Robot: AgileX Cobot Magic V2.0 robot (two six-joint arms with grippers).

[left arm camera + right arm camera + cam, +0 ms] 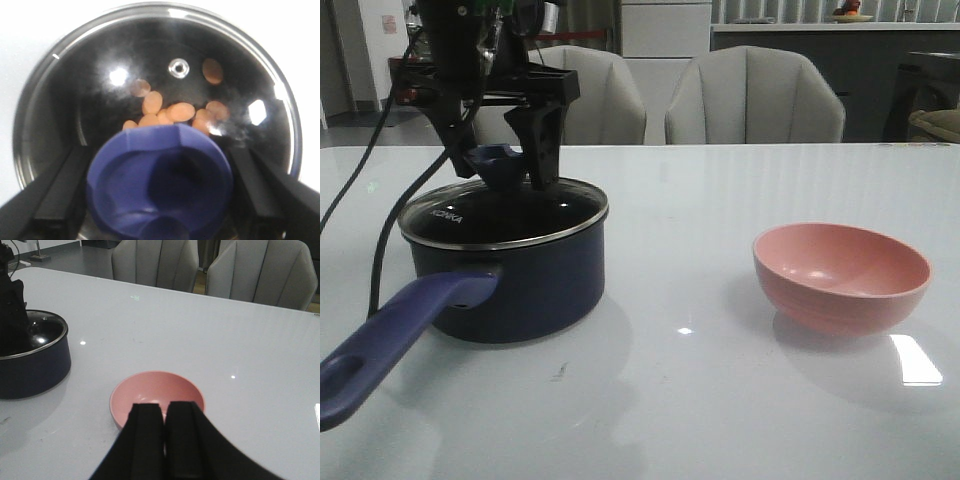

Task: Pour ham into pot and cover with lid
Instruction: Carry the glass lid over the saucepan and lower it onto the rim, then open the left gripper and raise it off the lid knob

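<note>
The dark navy pot (520,290) stands at the left of the table, its long purple-blue handle (390,345) pointing toward the front left. The glass lid (510,218) with "KONKA" lettering sits flat on the pot's rim. My left gripper (503,165) hangs over it, its fingers pressed on either side of the blue knob (160,190). Through the glass, several orange-pink ham slices (170,112) lie on the pot's bottom. My right gripper (164,410) is shut and empty, just above the near side of the pink bowl (150,387).
The pink bowl (840,275) stands empty at the right of the table. Two grey chairs (755,95) stand behind the table's far edge. The left arm's cables (360,180) hang down at the far left.
</note>
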